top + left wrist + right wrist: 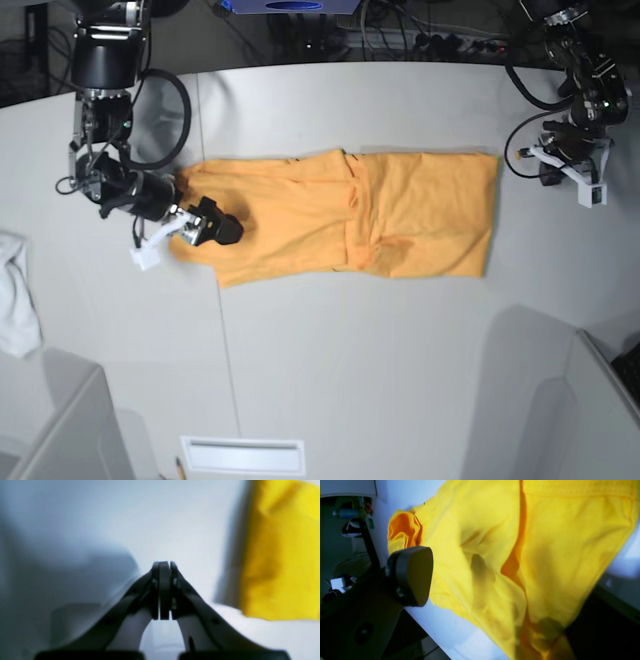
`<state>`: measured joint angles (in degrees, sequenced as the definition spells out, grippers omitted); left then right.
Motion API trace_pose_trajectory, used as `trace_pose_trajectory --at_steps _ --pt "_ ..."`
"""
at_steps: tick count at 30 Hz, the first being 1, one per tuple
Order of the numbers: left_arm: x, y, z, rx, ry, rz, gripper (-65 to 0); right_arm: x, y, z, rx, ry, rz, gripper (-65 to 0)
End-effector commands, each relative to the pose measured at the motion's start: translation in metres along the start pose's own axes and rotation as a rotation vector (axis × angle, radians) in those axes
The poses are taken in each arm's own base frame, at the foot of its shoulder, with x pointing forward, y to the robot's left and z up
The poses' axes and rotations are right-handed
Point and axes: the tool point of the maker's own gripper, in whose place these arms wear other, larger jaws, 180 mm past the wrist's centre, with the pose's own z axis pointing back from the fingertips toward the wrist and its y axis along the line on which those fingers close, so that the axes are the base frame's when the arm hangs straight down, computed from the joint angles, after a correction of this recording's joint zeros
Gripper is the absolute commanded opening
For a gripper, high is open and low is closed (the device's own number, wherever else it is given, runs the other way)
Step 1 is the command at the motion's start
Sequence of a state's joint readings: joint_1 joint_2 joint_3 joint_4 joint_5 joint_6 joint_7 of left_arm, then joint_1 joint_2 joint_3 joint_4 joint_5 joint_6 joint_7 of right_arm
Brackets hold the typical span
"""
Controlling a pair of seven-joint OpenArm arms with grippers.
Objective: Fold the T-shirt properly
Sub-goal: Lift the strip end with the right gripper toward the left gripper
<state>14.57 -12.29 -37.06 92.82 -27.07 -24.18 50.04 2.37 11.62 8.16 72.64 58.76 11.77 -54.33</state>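
progress: we judge mid-fold, sides look folded into a long strip, crosswise folds left | T-shirt [350, 225] flat on bench [350, 370], its end under right end effector [212, 229], grip unclear | left end effector [164, 591] closed, empty, well clear

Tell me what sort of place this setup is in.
Probably a robotics lab or test bench. A T-shirt lies on a bare pale table between two robot arms, cables and equipment crowd the far edge, and low partitions stand at the near corners.
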Motion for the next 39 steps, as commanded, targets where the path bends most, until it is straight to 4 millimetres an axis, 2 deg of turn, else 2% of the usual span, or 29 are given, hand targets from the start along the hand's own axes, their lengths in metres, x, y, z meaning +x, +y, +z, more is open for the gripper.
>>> trace_pose_trajectory --at_steps 1,3,6,8,10,11,16,20,23,25,28,32,36,39 --pt "0.013 -0.002 0.000 -0.009 -0.036 -0.019 -65.0 -0.023 -0.013 -0.005 -0.067 0.094 0.007 -10.2" --pt "0.017 -0.013 -0.008 -0.039 -0.034 -0.029 -65.0 -0.024 -0.012 -0.006 -0.067 0.099 0.013 -16.8" --pt "0.019 -0.027 -0.019 -0.075 -0.022 -0.037 -65.0 -0.012 -0.011 -0.006 -0.069 0.059 0.016 -31.4" --pt "0.020 -0.034 -0.027 -0.083 0.000 -0.078 -65.0 -0.004 -0.012 -0.004 -0.075 0.028 0.021 -44.4" --pt "0.014 -0.042 -0.037 -0.067 0.048 -0.176 -65.0 0.003 -0.011 -0.004 -0.075 0.010 0.029 -61.4" --pt "0.012 -0.048 -0.041 -0.061 0.068 -0.223 -65.0 0.006 -0.010 -0.003 -0.077 0.006 0.035 -65.0" --pt "0.005 -0.075 -0.052 -0.066 0.102 -0.404 -65.0 0.033 -0.001 0.003 -0.074 -0.034 0.083 -65.0" --pt "0.002 -0.105 -0.057 -0.136 0.078 -0.454 -65.0 0.051 0.016 0.010 -0.076 -0.074 0.162 -65.0" --pt "0.003 -0.128 -0.055 -0.182 0.061 -0.498 -65.0 0.061 0.037 0.018 -0.101 -0.108 0.271 -65.0" --pt "0.003 -0.143 -0.053 -0.210 0.047 -0.503 -65.0 0.056 0.055 0.015 -0.100 -0.097 0.308 -65.0" --pt "0.007 -0.150 -0.051 -0.221 0.031 -0.508 -65.0 0.052 0.080 0.014 -0.083 -0.110 0.355 -65.0" --pt "0.013 -0.152 -0.051 -0.219 0.018 -0.511 -65.0 0.044 0.121 0.010 -0.034 -0.119 0.416 -65.0" --pt "0.015 -0.149 -0.051 -0.210 0.015 -0.512 -65.0 0.020 0.164 -0.003 0.029 -0.075 0.542 -65.0" --pt "0.015 -0.148 -0.051 -0.209 0.017 -0.513 -65.0 0.005 0.187 -0.013 0.078 -0.050 0.544 -65.0"
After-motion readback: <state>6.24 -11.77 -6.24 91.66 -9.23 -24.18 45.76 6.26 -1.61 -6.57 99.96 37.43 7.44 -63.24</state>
